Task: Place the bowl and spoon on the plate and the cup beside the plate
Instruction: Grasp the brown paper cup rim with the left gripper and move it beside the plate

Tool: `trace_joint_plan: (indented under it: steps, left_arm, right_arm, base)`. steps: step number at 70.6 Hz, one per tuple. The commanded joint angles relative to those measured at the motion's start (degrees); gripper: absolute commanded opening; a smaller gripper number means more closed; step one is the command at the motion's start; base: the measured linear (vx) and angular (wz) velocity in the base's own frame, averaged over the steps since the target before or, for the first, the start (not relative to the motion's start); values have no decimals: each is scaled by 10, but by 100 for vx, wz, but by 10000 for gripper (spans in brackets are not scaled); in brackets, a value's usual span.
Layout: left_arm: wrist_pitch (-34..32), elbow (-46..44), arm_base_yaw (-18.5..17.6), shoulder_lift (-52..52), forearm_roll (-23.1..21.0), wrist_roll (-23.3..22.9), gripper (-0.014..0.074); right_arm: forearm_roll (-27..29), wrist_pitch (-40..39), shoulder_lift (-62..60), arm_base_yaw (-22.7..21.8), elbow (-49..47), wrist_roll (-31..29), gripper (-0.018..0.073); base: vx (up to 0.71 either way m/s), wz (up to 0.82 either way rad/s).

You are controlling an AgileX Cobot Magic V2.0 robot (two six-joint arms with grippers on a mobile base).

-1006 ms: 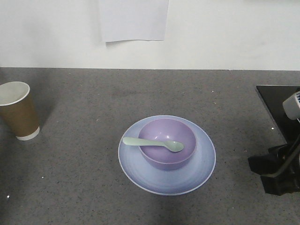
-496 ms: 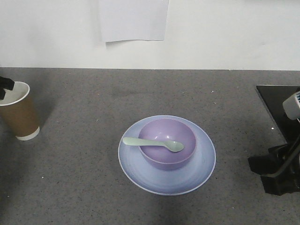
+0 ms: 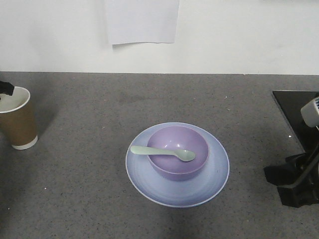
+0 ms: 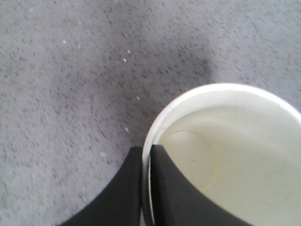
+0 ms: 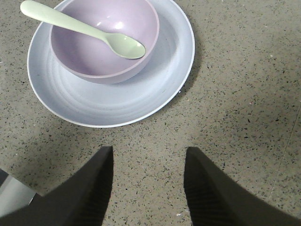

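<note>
The brown paper cup stands upright at the far left of the grey table. My left gripper is shut on the cup's white rim, one finger inside and one outside; only a black tip of the left gripper shows in the front view. In the middle of the table the lavender bowl sits on the pale blue plate, and the mint spoon lies across the bowl. My right gripper hangs open over bare table, short of the plate, bowl and spoon.
A white sheet hangs on the back wall. A black panel lies at the right edge of the table, with my right arm's dark body in front of it.
My left gripper came in from the left edge and closed on the cup's rim. The cup has shifted slightly left. Plate, bowl, spoon and right arm have not moved.
</note>
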Motion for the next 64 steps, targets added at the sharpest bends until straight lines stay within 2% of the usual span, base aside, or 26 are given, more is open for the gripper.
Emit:
trace_joint_plan:
  steps: [1, 10, 14, 40, 57, 64]
  left_arm:
    - [14, -16, -2, -53, -33, 4, -8]
    - [40, -16, -5, -88, -106, 48, -8]
    - [51, -16, -15, -101, -122, 62, -8]
    - [69, -10, -137, -120, -125, 64, -8]
    - [13, 65, -204, -120, -125, 69, -8]
    - [-19, 94, -219, -120, -134, 69, -8]
  right_arm:
    - [5, -28, -5, -1, -15, -3, 342]
    - [5, -28, -5, -1, -15, -3, 342]
    - [5, -28, -5, -1, -15, -3, 342]
    - [5, -28, -5, -1, -15, -3, 342]
    - [5, -28, -5, -1, -15, -3, 342]
    - [5, -28, -5, -1, -15, -3, 342]
  base:
    - [0, 0]
    - [0, 0]
    - [0, 0]
    - [0, 0]
    - [0, 0]
    - [0, 0]
